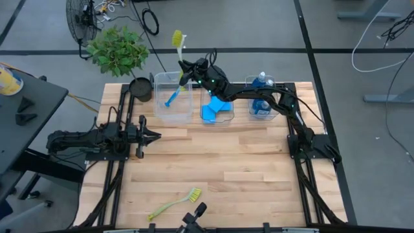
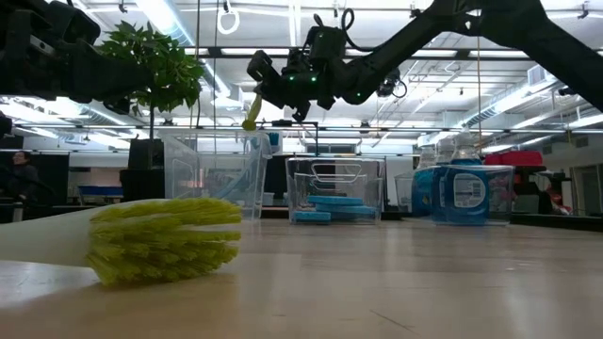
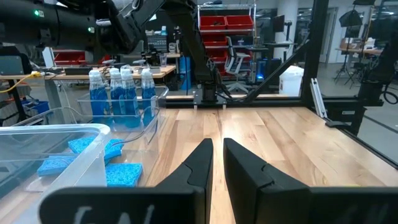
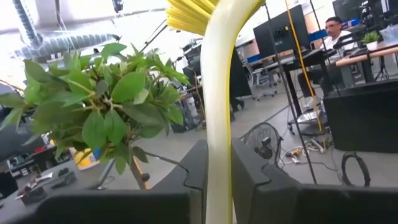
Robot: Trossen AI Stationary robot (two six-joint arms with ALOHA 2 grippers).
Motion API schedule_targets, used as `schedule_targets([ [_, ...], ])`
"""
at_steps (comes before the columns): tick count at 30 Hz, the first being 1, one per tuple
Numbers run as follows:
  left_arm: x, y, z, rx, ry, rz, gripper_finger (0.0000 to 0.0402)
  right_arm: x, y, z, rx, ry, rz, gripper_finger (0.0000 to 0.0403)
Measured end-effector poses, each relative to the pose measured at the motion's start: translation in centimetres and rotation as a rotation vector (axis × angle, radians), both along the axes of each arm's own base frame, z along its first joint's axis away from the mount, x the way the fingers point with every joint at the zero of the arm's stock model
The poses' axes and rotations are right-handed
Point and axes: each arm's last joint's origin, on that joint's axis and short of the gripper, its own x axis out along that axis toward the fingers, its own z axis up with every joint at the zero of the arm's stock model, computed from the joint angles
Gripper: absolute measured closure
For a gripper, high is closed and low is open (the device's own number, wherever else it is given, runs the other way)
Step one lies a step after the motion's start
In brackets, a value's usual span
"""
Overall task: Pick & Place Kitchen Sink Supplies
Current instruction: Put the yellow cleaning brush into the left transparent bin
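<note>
1. The right gripper (image 1: 185, 70), at the upper middle of the high view, pinches the handle of a long yellow-green plastic brush (image 1: 178, 46); the right wrist view shows the pale handle squeezed between the two dark fingers (image 4: 198, 168), bristles at the far end.
2. This brush hangs above the leftmost clear plastic bin (image 1: 173, 111), where a long blue brush (image 1: 173, 96) already leans. Its long axis runs toward the frame's top, bristle head pointing away from the wooden surface (image 1: 220, 162) (more tilted than upright, I judge).
3. The coming move turns on that bin lying directly beneath the gripper: lowering handle-first should seat the brush.
4. A second yellow-green brush (image 1: 174, 203) lies at the lower left of the surface, long axis slanting. The left gripper (image 1: 152, 135), its fingers nearly pressed together and empty, waits at mid-left and is the nearer arm.
</note>
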Motion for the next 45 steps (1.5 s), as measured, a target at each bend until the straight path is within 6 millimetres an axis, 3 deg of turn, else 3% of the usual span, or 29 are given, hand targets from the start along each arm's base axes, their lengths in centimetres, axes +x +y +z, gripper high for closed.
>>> schedule_targets([
  [12,0.0,0.0,0.0,0.000,0.000,0.000,0.0358,0.0,-0.2,0.1,-0.040,0.036,-0.014,0.0366],
  [22,0.0,0.0,0.0,0.000,0.000,0.000,0.0358,0.7,-0.4,3.9,-0.139,0.067,-0.028,0.0366],
  [25,0.0,0.0,0.0,0.000,0.000,0.000,0.0358,0.7,-0.4,4.3,-0.160,0.076,-0.034,0.0366],
  [39,0.0,0.0,0.0,0.000,0.000,0.000,0.0358,2.2,-1.0,-0.3,-0.046,0.077,-0.006,0.0366],
  [45,0.0,0.0,0.0,0.000,0.000,0.000,0.0358,2.2,-1.1,-0.6,-0.039,0.085,-0.005,0.0363],
])
